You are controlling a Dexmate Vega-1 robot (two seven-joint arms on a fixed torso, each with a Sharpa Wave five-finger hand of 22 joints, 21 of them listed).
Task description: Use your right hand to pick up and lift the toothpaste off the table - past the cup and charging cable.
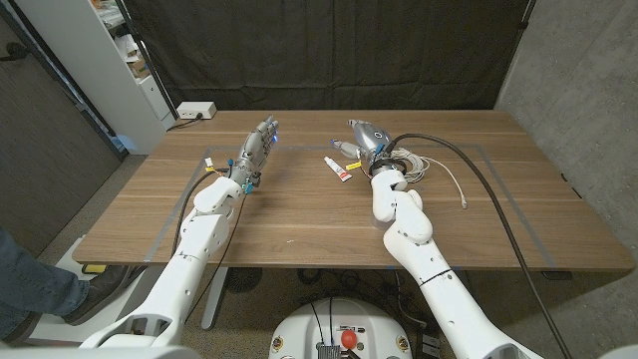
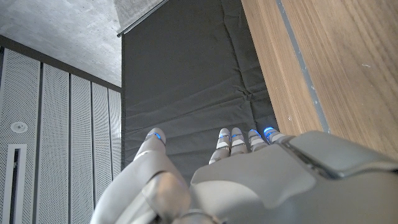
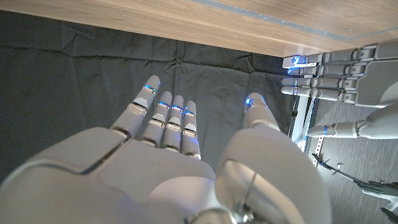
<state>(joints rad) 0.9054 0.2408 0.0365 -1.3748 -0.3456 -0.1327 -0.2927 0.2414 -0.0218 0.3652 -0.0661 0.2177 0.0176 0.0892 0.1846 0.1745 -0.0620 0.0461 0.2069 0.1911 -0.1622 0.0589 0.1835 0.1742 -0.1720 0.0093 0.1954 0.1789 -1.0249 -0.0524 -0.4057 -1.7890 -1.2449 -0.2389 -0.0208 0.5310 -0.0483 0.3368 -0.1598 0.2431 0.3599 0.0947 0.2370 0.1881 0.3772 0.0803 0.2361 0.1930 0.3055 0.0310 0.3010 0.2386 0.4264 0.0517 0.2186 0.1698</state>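
The toothpaste (image 1: pixel 339 170) is a small white tube with red print, lying on the wooden table (image 1: pixel 299 214) just left of my right wrist. My right hand (image 1: pixel 367 139) is raised beyond it with fingers spread and nothing in it; the right wrist view shows its fingers (image 3: pixel 168 118) apart against the black curtain. A coiled white charging cable (image 1: pixel 419 168) lies right of that arm, its plug end (image 1: pixel 467 200) trailing toward me. My left hand (image 1: pixel 256 150) stands off to the left with its fingers (image 2: pixel 239 140) straight and empty. I cannot make out a cup.
A white power strip (image 1: pixel 195 111) sits at the table's far left corner. Grey tape lines (image 1: pixel 513 204) mark a rectangle on the tabletop. A black curtain (image 1: pixel 329 50) hangs behind the table, with a white shelf (image 1: pixel 120 60) at left. A person's leg (image 1: pixel 30 279) shows at lower left.
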